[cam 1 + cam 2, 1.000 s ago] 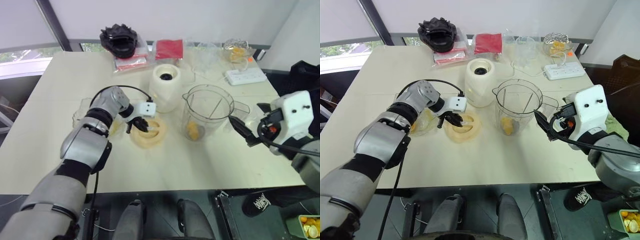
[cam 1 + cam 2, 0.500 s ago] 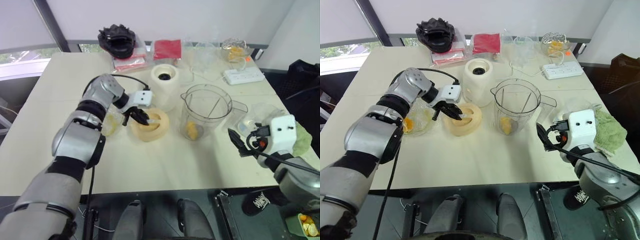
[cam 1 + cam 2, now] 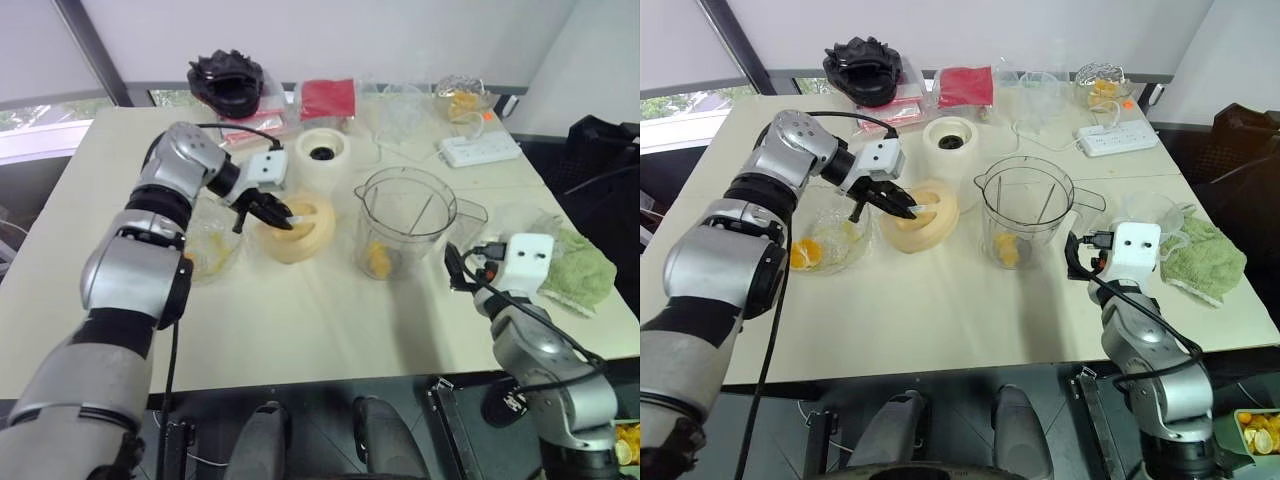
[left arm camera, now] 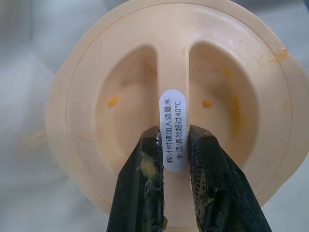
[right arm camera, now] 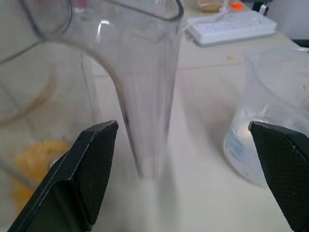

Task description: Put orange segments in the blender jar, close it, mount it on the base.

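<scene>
My left claw (image 4: 175, 159) gripped the lid (image 3: 296, 228) by its ridge; closing the blender jar (image 3: 405, 222) was underway. My right claw (image 5: 188, 159) stood wide open, empty, facing the jar's handle (image 5: 149, 87). Next: seat the lid squarely.

Bright even daylight, blurred wrist close-ups

The left tool (image 4: 175, 159) pinches the labelled centre ridge of the cream lid (image 4: 87, 121).

A cream table (image 3: 330, 330) stands before a white wall (image 3: 330, 40).
</scene>
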Tool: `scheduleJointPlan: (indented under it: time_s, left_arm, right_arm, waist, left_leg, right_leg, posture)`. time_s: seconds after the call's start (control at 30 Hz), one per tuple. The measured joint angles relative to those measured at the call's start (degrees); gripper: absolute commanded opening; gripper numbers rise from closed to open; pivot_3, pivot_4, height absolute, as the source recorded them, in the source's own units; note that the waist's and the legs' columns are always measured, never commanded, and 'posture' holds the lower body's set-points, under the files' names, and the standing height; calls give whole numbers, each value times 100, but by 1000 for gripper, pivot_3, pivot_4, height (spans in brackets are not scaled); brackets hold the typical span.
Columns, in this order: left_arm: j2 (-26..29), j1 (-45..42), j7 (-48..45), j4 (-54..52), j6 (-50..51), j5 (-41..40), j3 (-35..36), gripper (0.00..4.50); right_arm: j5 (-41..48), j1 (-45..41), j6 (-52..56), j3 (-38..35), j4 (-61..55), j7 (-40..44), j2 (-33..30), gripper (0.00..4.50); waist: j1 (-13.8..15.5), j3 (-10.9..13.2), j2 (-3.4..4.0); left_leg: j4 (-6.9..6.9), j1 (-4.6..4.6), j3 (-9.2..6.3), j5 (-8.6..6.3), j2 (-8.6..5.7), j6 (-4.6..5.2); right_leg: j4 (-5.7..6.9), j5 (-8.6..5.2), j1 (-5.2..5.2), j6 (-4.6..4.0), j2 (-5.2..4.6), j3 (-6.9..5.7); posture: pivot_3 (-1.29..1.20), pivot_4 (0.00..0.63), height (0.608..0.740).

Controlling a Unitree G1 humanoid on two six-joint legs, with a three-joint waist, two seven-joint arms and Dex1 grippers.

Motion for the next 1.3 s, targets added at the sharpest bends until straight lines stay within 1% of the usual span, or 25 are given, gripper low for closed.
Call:
scheduleJointPlan:
  time_s: [0.3,0.43,0.53,0.63,0.87,0.97,1.0,1.3]
  left_arm:
    - [142,-2,24,-69,68,-101,12,261]
    - [213,-3,11,-105,73,-143,11,261]
    - [306,-19,55,-105,73,-166,11,226]
    - [360,-57,127,-105,77,-185,11,226]
    - [605,-191,165,-108,183,-232,18,226]
    - [647,-227,203,-108,190,-241,55,226]
    - [649,-226,224,-108,191,-241,60,226]
    - [696,-372,212,-105,190,-239,62,226]
  right_arm:
    - [-753,-561,-413,41,886,155,392,4500]
    - [-989,-643,-549,71,1042,282,453,4500]
    - [-1097,-650,-639,75,1146,380,559,3688]
    - [-1147,-727,-698,100,1274,485,620,2204]
    - [-1221,-871,-719,-12,1345,597,836,2204]
    - [-1253,-915,-734,-14,1375,673,855,1293]
    - [-1255,-938,-759,-7,1380,708,875,883]
    - [-1333,-1069,-735,-4,1481,879,893,902]
  waist:
    - [-17,0,0]
    - [-23,1,1]
    - [-30,1,1]
    - [-28,1,1]
    - [-27,1,2]
    - [-26,1,2]
    - [-28,1,2]
    - [-50,1,2]
  left_leg:
    - [1,5,-1,1,0,-1]
    - [1,5,-1,1,0,-1]
    - [0,5,-1,1,0,-1]
    - [1,5,0,2,-1,-2]
    - [0,4,-2,2,-1,-3]
    - [0,5,-2,2,-1,-3]
    - [1,5,-2,2,-1,-3]
    - [1,5,-2,3,-1,-4]
  right_leg:
    - [28,0,-9,-1,0,0]
    - [30,0,-11,-1,0,0]
    - [32,0,-13,-1,0,0]
    - [32,0,-13,-1,0,1]
    - [33,0,-14,-1,0,0]
    - [34,0,-14,-1,0,0]
    - [34,0,-14,-1,0,0]
    - [37,0,-15,-1,0,0]
  posture:
    - [0,150,740]
    - [0,150,740]
    - [0,150,740]
    - [0,150,740]
    - [0,150,740]
    - [0,150,740]
    - [0,150,740]
    - [0,150,740]
